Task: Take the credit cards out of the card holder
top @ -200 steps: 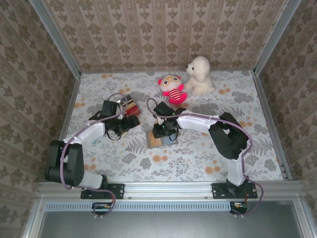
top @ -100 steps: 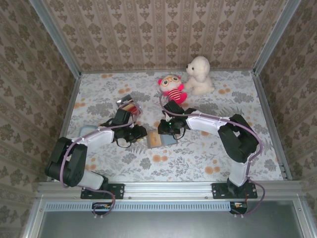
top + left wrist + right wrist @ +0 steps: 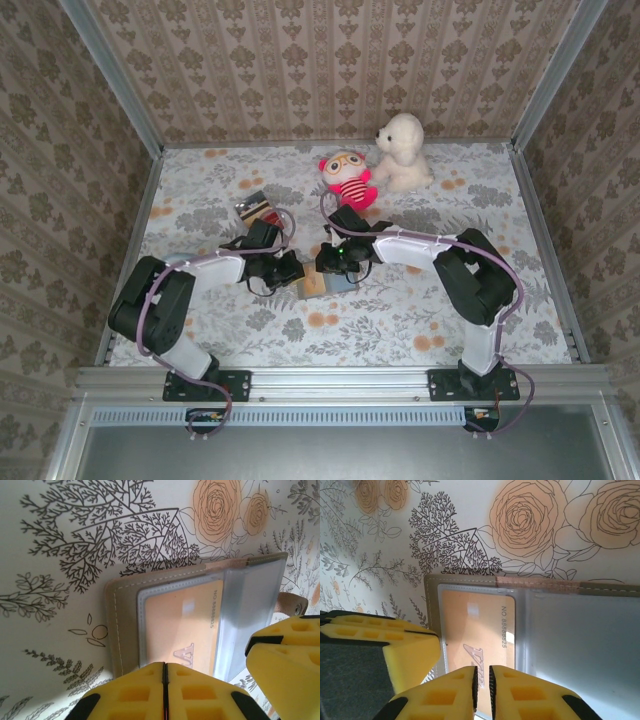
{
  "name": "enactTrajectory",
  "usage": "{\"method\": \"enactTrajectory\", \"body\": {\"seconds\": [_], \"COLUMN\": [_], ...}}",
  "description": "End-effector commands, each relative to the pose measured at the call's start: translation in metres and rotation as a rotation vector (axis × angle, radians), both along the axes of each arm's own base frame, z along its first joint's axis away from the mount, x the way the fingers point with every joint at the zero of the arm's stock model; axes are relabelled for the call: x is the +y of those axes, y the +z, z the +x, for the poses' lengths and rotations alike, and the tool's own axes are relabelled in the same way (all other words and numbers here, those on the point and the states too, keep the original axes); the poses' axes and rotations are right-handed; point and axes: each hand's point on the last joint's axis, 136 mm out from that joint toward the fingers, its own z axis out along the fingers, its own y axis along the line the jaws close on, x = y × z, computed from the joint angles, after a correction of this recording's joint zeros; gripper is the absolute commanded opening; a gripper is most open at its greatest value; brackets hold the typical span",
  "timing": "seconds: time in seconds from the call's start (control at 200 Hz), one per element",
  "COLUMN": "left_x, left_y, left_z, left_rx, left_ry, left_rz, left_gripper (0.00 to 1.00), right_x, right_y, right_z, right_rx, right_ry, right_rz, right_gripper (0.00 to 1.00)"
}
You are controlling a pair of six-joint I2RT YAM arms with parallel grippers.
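My left gripper point(image 3: 164, 672) has its yellow pads pressed flat together with only a hairline seam between them. They sit over the near edge of the card holder point(image 3: 125, 615), so that edge and the bottom of the gold card point(image 3: 180, 625) are hidden and I cannot tell whether anything thin is caught there. My right gripper point(image 3: 482, 674) is slightly open, with a clear gap between its pads. It covers the same card's lower end from the other side, and what the gap holds, if anything, I cannot make out. Each wrist view catches one pad of the other gripper just beside its own, cut off by the frame. The holder lies open and flat on the floral table cover point(image 3: 440, 310), roughly midway between my two arms. One leaf has a tan stitched border and a clear sleeve with the gold card inside; a line of small print and part of a logo show through the plastic. The other leaf is bluish-grey and cloudy, running out of frame — I see no card through it, though the glare makes this uncertain. From above, the holder is partly hidden under both wrists. A few loose cards point(image 3: 258, 211) lie beyond my left arm, too small to count. Farther back stand a red striped plush point(image 3: 350, 180) and a white plush dog point(image 3: 403, 152), touching.
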Motion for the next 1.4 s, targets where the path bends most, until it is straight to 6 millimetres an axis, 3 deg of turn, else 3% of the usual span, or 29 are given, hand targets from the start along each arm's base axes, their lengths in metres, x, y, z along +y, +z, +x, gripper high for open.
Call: {"method": "enactTrajectory", "body": {"seconds": [0.0, 0.835, 1.23, 1.39], "left_x": [-0.004, 0.012, 0.013, 0.013], "left_y": [0.002, -0.026, -0.03, -0.029], "left_z": [0.008, -0.01, -0.012, -0.012], "left_rx": [-0.019, 0.079, 0.077, 0.069], "left_ry": [-0.006, 0.014, 0.013, 0.01], "left_rz": [0.007, 0.095, 0.095, 0.096], "left_gripper": [0.08, 0.05, 0.05, 0.05], "right_x": [-0.003, -0.003, 0.003, 0.003], "right_y": [-0.014, -0.034, -0.028, -0.026], "right_z": [-0.004, -0.007, -0.007, -0.007], "right_rx": [0.044, 0.111, 0.092, 0.087], "right_ry": [-0.005, 0.018, 0.045, 0.049], "right_rz": [-0.005, 0.024, 0.098, 0.102], "right_gripper": [0.18, 0.18, 0.16, 0.11]}}
